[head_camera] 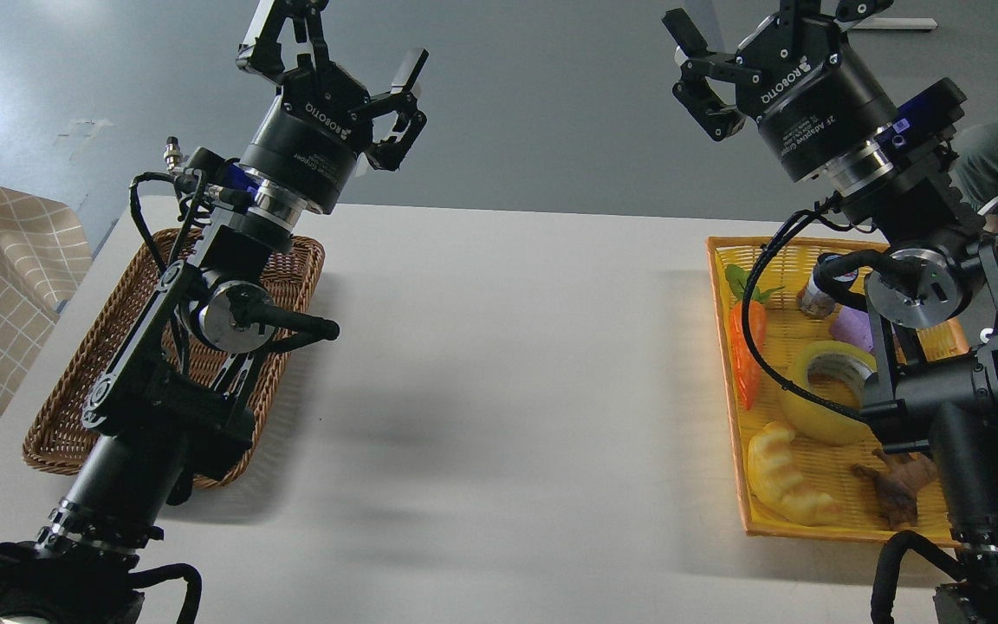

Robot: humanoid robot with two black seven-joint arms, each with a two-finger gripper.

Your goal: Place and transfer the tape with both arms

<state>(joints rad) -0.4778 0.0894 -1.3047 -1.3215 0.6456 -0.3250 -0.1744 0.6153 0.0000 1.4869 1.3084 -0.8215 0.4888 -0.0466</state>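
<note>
The tape [821, 394], a yellow roll with a grey-white core, lies in the yellow basket [720, 286] at the right, partly behind my right arm and a black cable. My left gripper [334, 48] is raised high over the far left of the table, open and empty. At the top right my right gripper [772, 17] is also held high with its fingers spread and nothing between them; one finger is cut by the frame's top edge. Both grippers are well above and away from the tape.
A brown wicker basket [74, 407] sits on the left of the white table [499, 390], under my left arm. The yellow basket also holds a toy carrot [746, 347], a yellow croissant toy [785, 477], a purple toy [852, 329], a can [815, 295] and a brown toy [897, 485].
</note>
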